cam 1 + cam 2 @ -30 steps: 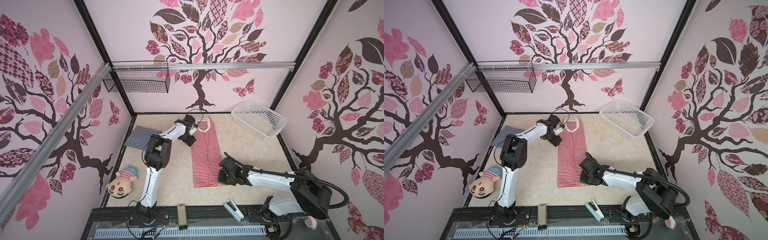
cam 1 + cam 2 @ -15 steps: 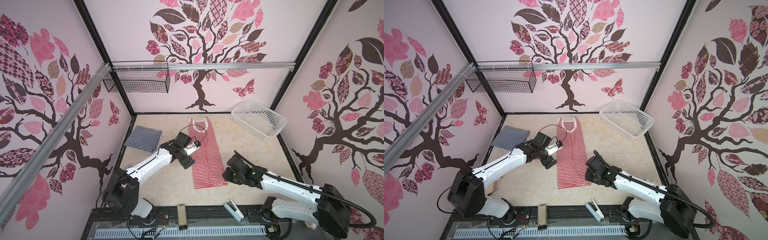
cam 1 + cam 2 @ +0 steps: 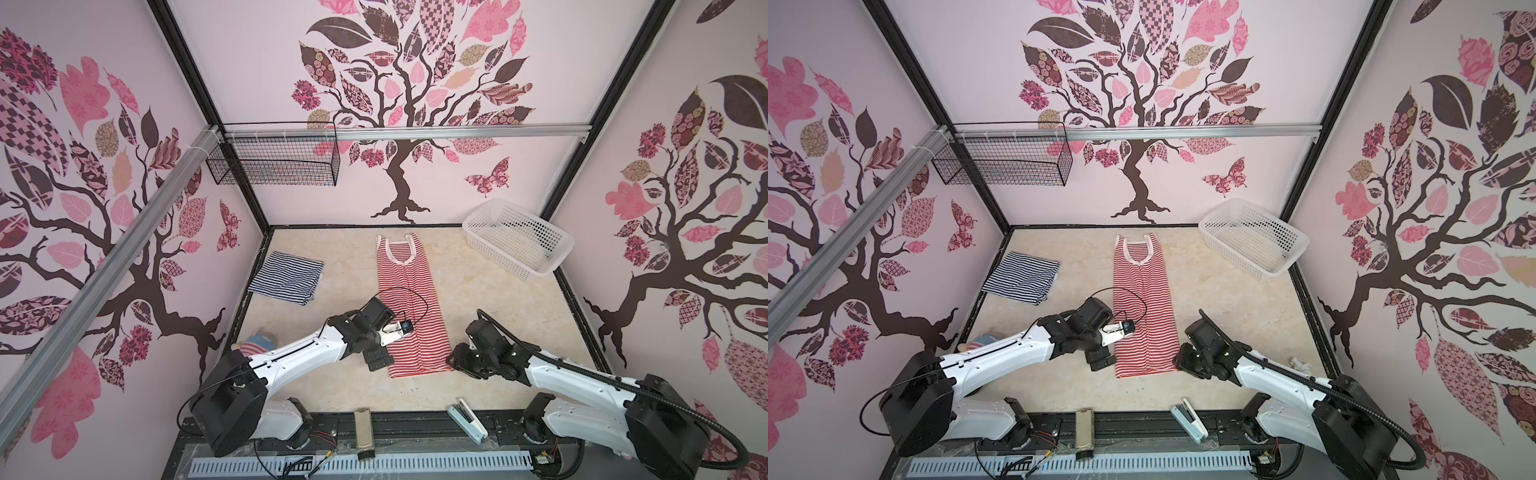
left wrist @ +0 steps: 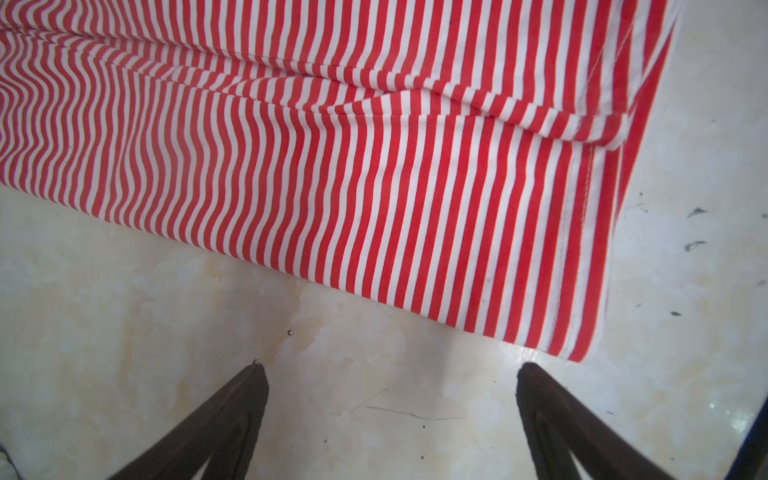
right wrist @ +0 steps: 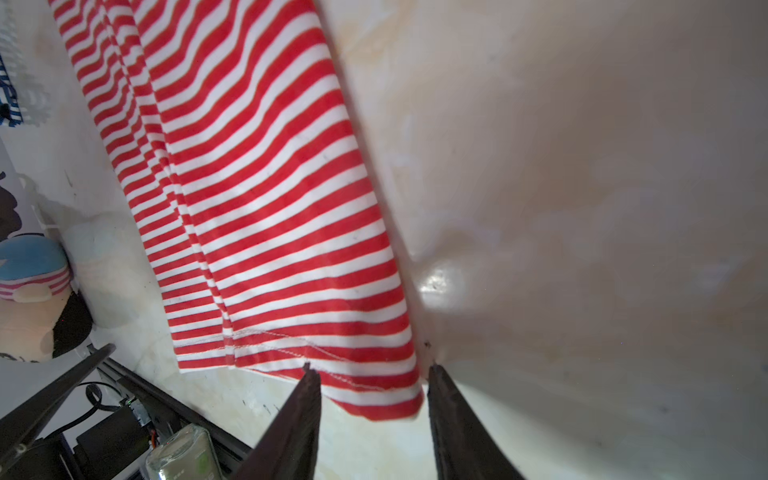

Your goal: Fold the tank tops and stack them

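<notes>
Red-and-white tank top [image 3: 409, 307]: soft matt knit cloth with a stitched hem; navy-and-white tank top [image 3: 286, 279]: the same matt knit. Desk [image 4: 374, 395]: smooth cream marbled surface, faintly glossy, with dark scuff marks. White basket [image 3: 498, 253]: perforated plastic, slight sheen; wire basket [image 3: 274, 166]: black-coated metal mesh; plush doll [image 5: 29, 291]: fuzzy cloth; overhead rail [image 3: 415, 134]: brushed bare metal.

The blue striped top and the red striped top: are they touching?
Apart. Both top views show bare table between the blue striped top and the red striped top.
</notes>
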Tool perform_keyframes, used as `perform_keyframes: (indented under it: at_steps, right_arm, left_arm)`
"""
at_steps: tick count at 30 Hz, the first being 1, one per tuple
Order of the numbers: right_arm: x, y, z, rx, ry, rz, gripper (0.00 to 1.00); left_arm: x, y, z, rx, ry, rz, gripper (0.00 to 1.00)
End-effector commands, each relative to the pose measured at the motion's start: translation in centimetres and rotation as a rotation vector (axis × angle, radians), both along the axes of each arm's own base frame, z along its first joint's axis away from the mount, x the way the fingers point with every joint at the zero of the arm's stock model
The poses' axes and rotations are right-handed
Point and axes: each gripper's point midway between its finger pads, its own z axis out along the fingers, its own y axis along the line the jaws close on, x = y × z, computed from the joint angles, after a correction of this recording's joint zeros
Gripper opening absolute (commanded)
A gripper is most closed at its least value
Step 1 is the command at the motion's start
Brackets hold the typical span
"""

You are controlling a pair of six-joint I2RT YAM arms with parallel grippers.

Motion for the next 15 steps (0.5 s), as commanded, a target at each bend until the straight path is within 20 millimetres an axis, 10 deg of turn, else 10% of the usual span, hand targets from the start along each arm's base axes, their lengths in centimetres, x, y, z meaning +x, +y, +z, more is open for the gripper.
perform_keyframes:
  at_steps: [1, 8, 15]
  right_arm:
    - [-0.6, 0.1, -0.5, 0.013, 0.037, 0.005, 0.43]
    - [-0.8, 0.4, -1.0, 0.029, 0.049, 0.009, 0.37]
    - [-0.5, 0.6, -1.2, 0.031, 0.048, 0.007, 0.25]
  left_arm:
    - [-1.5, -0.6, -0.2, -0.028, 0.025, -0.035, 0.93]
    - [-5.7, -2.2, -1.4, 0.01, -0.022, -0.195, 0.9]
    - [-5.8, -2.7, -2.4, 0.041, -0.023, -0.219, 0.9]
